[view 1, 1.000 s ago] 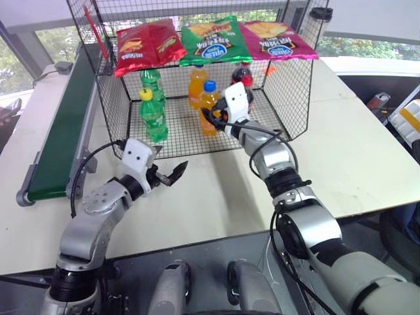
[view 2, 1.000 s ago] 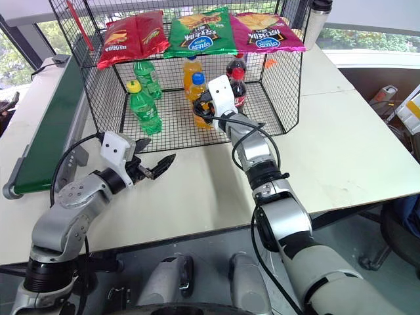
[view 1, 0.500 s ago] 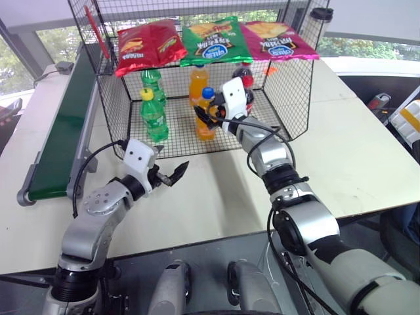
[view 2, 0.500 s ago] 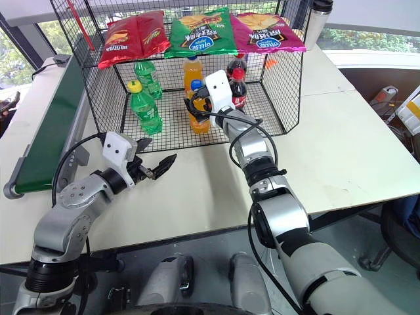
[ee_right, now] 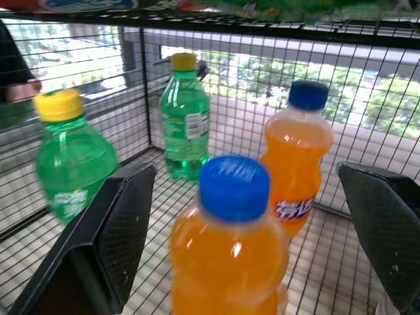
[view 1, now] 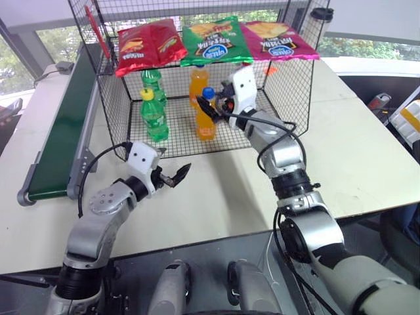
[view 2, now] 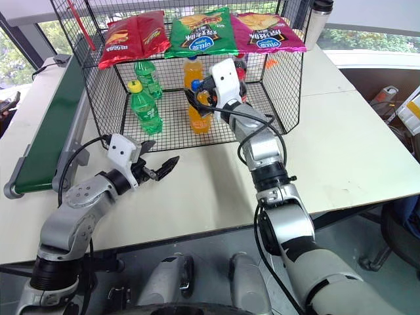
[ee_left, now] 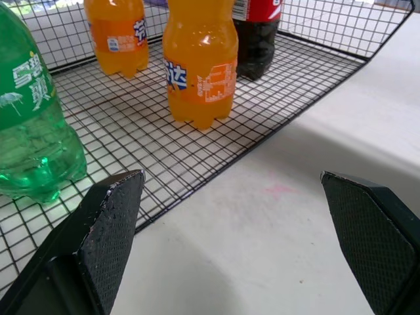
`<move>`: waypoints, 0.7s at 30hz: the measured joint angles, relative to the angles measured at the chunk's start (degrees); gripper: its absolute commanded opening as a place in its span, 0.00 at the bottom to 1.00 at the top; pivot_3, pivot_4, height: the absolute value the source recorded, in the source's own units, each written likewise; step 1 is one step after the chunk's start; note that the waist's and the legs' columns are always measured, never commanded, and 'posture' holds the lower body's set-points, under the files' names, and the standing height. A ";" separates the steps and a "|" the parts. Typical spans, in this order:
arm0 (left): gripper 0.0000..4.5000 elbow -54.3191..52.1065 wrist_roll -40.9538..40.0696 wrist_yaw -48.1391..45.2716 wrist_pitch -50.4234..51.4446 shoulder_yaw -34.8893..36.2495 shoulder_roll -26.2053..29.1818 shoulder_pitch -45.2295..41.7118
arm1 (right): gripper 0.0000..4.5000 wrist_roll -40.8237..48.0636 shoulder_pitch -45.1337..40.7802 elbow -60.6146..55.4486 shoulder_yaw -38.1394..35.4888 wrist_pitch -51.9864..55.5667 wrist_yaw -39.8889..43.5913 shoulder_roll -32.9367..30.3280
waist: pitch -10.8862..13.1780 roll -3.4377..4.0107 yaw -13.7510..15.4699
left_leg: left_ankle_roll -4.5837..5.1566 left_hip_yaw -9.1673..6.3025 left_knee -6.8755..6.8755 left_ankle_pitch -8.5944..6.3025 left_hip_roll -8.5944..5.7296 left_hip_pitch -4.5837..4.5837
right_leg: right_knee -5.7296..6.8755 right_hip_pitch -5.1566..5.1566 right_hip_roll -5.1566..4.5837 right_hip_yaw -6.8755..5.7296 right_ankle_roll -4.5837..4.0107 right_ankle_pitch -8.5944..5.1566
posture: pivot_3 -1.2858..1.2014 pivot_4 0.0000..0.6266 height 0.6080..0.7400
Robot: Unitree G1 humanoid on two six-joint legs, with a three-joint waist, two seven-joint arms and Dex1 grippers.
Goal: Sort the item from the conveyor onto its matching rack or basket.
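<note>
My right gripper [view 1: 219, 105] hangs inside the large black wire-mesh cage [view 1: 289, 98] with its two black fingers spread wide, holding nothing; the small clear plastic bottle of orange soda with a blue cap and a blue-white label [view 1: 207, 115] stands upright on the cage's mesh floor just beside those fingers, apart from them, toward the open front; behind it stands a second orange soda bottle [view 1: 198, 82], and a dark cola bottle with a red label [ee_left: 256, 33] is nearby; two green plastic bottles with yellow caps [view 1: 153, 115] stand on the left side of the floor; three crisp bags, red, green and pink [view 1: 213, 41], lie on the mesh top shelf; my left gripper [view 1: 177, 176] hovers over the pale tabletop [view 1: 367, 164] in front of the cage, fingers apart and empty; the long narrow dark green conveyor belt in its grey metal frame [view 1: 62, 131] runs along the cage's left.
</note>
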 measured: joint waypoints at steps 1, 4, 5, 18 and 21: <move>1.00 0.06 0.21 -0.01 -0.18 -0.06 -0.01 -0.18 | 1.00 1.25 2.54 -5.26 0.76 3.28 1.71 -1.18 | 0.00 0.00 0.14 | 0.00 0.00 0.00 0.00 0.00 0.00 | -0.01 0.00 0.00 0.00 0.00 0.00 | 0.52 0.24 0.99; 1.00 0.38 0.57 -0.05 -0.34 -0.01 0.13 -0.24 | 1.00 4.09 9.17 -16.99 3.03 10.18 6.58 -4.99 | 0.00 0.00 0.22 | 0.00 -0.02 -0.01 0.00 0.00 -0.02 | -0.07 0.01 -0.02 -0.01 0.00 0.00 | 0.52 0.24 0.99; 1.00 0.37 0.57 -0.10 -0.48 0.05 0.20 0.05 | 1.00 5.10 12.01 -21.16 3.81 12.30 8.43 -6.81 | 0.00 0.00 0.23 | 0.01 -0.02 -0.01 -0.01 -0.01 -0.02 | -0.07 0.02 -0.03 -0.01 0.00 -0.01 | 0.52 0.24 0.99; 1.00 -3.75 -2.57 -3.13 0.31 2.26 3.60 9.66 | 1.00 11.60 28.37 -37.77 5.86 23.57 16.09 -18.30 | 0.00 0.00 0.18 | -0.01 -0.06 -0.01 -0.02 0.10 -0.01 | -0.25 0.02 -0.09 -0.01 -0.29 -0.18 | 0.52 0.24 0.99; 1.00 -4.96 -3.43 -3.56 1.26 2.45 3.96 10.95 | 1.00 11.43 29.07 -37.75 5.79 23.76 14.97 -18.44 | 0.00 0.00 0.23 | -0.02 -0.06 -0.01 -0.02 0.10 -0.04 | -0.50 0.11 -0.10 0.00 -0.29 -0.17 | 0.52 0.24 0.99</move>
